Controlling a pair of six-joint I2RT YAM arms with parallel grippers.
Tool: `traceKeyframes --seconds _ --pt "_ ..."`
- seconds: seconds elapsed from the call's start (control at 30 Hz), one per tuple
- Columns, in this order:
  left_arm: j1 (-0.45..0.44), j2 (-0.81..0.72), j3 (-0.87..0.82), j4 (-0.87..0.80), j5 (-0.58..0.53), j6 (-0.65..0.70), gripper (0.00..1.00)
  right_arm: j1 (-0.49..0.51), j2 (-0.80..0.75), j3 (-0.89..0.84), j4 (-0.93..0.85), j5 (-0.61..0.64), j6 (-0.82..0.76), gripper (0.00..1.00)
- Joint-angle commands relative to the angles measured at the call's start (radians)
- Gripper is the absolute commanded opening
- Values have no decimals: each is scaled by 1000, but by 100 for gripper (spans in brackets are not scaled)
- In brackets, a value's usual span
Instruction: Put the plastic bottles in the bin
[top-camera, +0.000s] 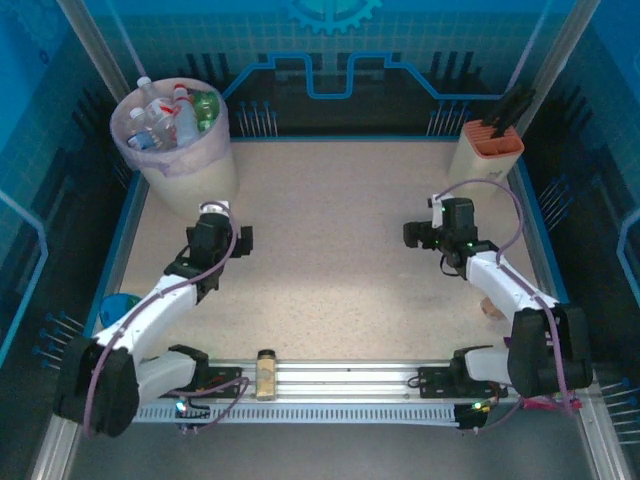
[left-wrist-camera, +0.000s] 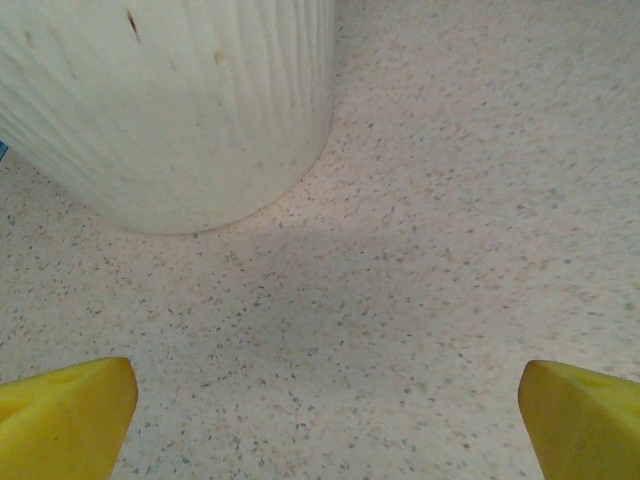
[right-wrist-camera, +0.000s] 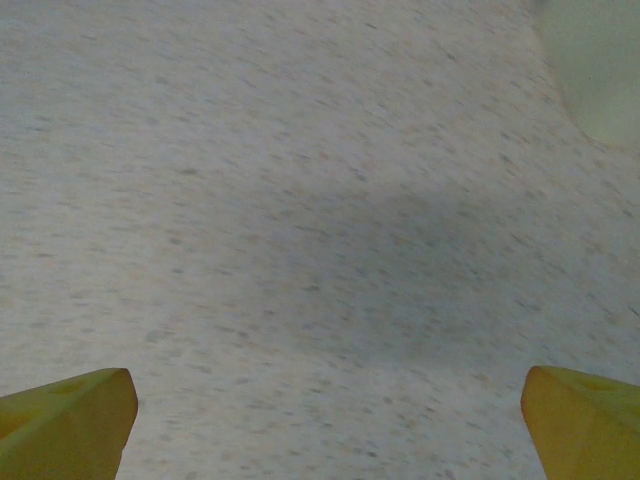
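Note:
The bin (top-camera: 185, 165), a round cream wastebasket with a pale pink liner, stands at the far left corner of the table. Several plastic bottles (top-camera: 165, 122) stick out of its top, mostly clear, one green (top-camera: 207, 110). My left gripper (top-camera: 213, 215) hovers just in front of the bin's base, open and empty. In the left wrist view the bin's ribbed wall (left-wrist-camera: 180, 110) fills the upper left, and the gripper (left-wrist-camera: 325, 425) shows bare table between its yellow fingertips (left-wrist-camera: 60, 415). My right gripper (top-camera: 447, 212) is open over the right side of the table, with only table between its fingertips (right-wrist-camera: 585, 425).
A beige box with an orange top (top-camera: 485, 152) stands at the far right; its corner (right-wrist-camera: 600, 60) shows in the right wrist view. A small amber jar (top-camera: 266, 373) sits on the rail at the near edge. A blue object (top-camera: 120, 305) lies at the left edge.

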Motion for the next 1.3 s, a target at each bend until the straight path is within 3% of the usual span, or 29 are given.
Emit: traceKeyframes --seconds 0.0,0.27,0.3,0.5,0.6,0.7,0.77,0.8,0.87,1.27 --pt "13 88 -42 269 -45 43 99 -31 35 -33 168 53 -3 100" --pt "113 312 -82 577 26 35 99 -35 151 -119 471 64 -70 100" --pt "126 320 -61 536 29 28 99 -35 155 -131 515 64 -76 100" --pt "216 388 -84 687 157 21 99 -37 221 -178 734 53 -105 100" --pt "218 377 -110 710 177 21 99 -33 206 -224 794 37 -108 100" --pt "218 376 -151 788 201 28 99 -32 264 -322 1043 21 -124 100" --pt "218 406 -200 891 202 27 99 -29 239 -322 990 33 -113 100" --pt "215 447 -233 1025 185 46 99 -28 252 -319 1014 38 -118 100" --pt "215 408 -211 905 179 21 99 -28 247 -311 983 40 -114 100" --pt "213 422 -221 953 181 32 99 -29 248 -308 986 43 -116 100"
